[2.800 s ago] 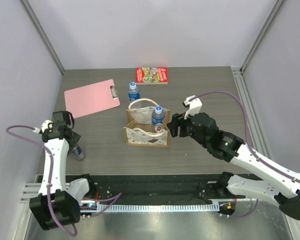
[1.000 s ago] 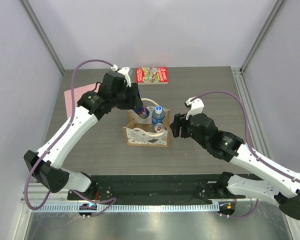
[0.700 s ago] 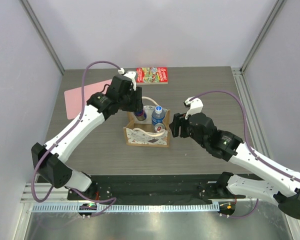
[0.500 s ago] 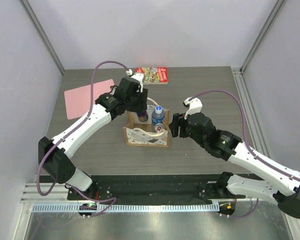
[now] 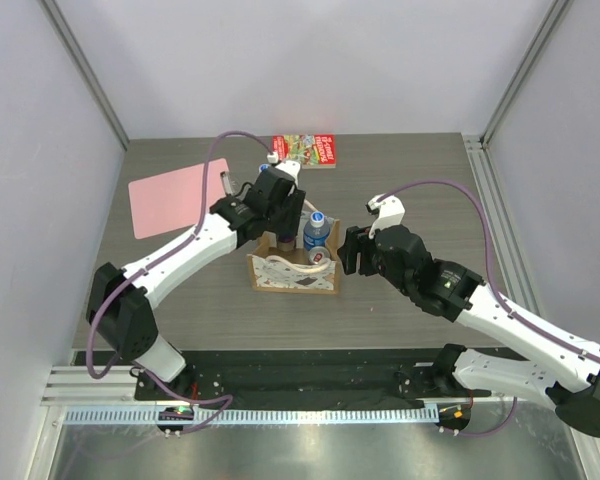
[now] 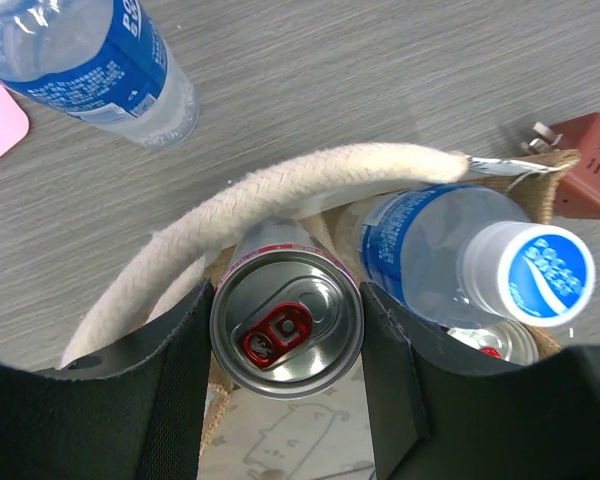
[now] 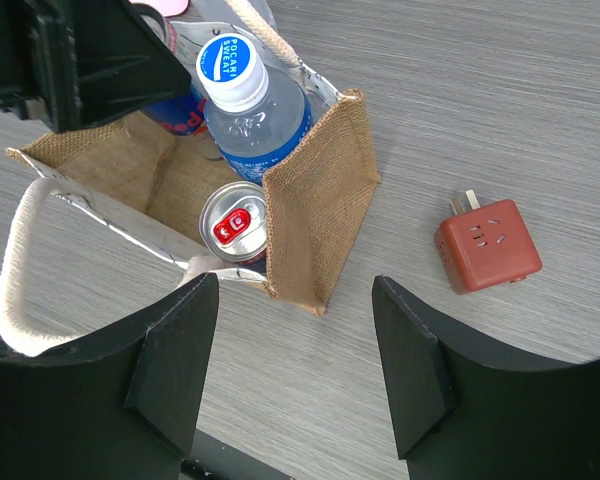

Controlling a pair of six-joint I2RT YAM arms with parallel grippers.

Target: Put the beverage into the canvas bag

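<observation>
Currently the left tool is pinching the beverage can, one black finger pressed on each side of its body. The can stands upright, long axis vertical, the silver lid with its red pull-tab facing straight up at the left wrist camera and the base pointing down into the canvas bag. It sits at the bag's far left corner, just under one white rope handle that arches over it; whether the base touches the bag floor cannot be told. Beside it inside the bag, touching or nearly so, a Pocari Sweat bottle stands upright with its blue-and-white cap up, and a second can with a red tab stands at the near right corner. The bag rests open-mouthed on the grey worktop, its burlap-brown lining visible in the right wrist view. The right tool hangs at the bag's right end with its fingers spread and gripping nothing. A red plug adapter lies on the worktop just beside the bag's right side, apart from it. A separate water bottle with a blue label stands outside the bag, behind it. A pink clipboard lies far left, and a red booklet at the far edge.
</observation>
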